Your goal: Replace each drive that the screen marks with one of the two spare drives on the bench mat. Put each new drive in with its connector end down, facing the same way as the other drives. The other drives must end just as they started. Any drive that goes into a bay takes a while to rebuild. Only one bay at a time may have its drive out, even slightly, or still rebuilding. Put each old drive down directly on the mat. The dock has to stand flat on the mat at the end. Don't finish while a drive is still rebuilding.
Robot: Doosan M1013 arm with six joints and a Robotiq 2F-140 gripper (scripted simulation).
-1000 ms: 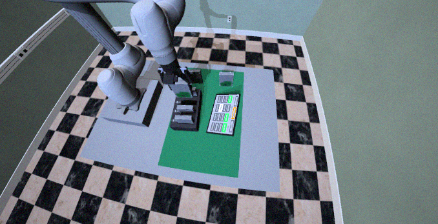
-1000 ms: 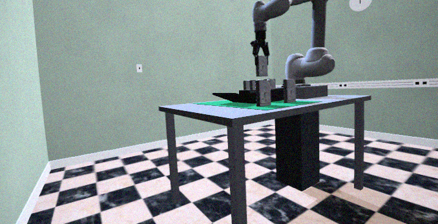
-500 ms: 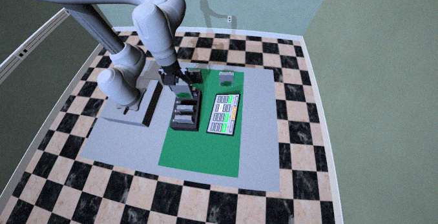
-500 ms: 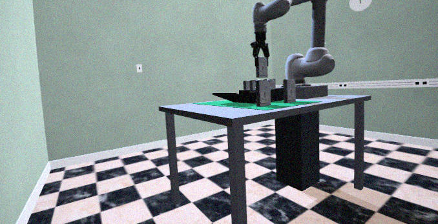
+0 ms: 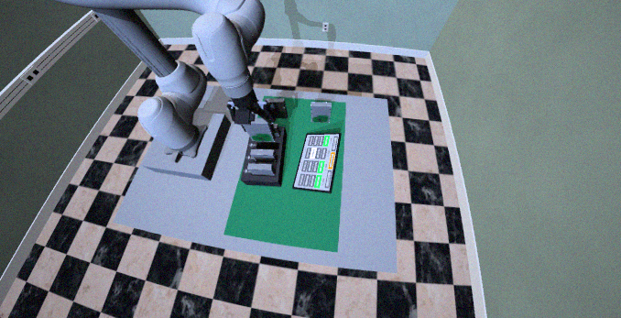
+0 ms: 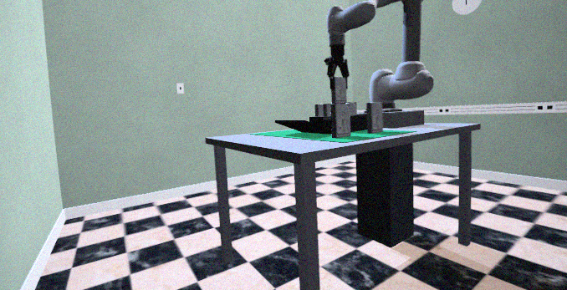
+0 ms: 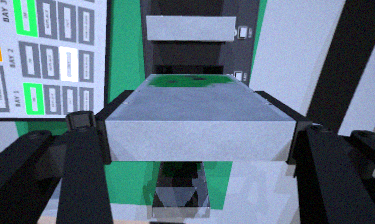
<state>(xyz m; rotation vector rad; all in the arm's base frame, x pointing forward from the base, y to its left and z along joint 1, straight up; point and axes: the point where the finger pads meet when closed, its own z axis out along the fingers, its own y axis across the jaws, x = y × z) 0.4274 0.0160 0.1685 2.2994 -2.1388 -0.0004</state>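
My gripper (image 5: 255,121) (image 6: 337,73) (image 7: 194,105) is shut on a grey drive (image 5: 259,129) (image 6: 339,90) (image 7: 196,120) and holds it upright, clear above the far end of the black dock (image 5: 263,180) (image 6: 324,124). The bay (image 7: 181,192) straight below the drive looks open. Two other drives (image 5: 262,153) (image 5: 259,169) sit in the dock's nearer bays; one of them shows in the wrist view (image 7: 190,28). Two more grey drives (image 5: 321,110) (image 5: 277,106) stand on the green mat (image 5: 284,224) at the back. The status screen (image 5: 317,162) (image 7: 44,55) lies right of the dock, showing green cells, one white cell and an orange mark.
The arm's base block (image 5: 215,151) stands on the grey table (image 5: 183,206) (image 6: 326,146) left of the dock. In the exterior view the two standing drives (image 6: 343,119) (image 6: 375,117) are near the mat's edge, in front of the dock.
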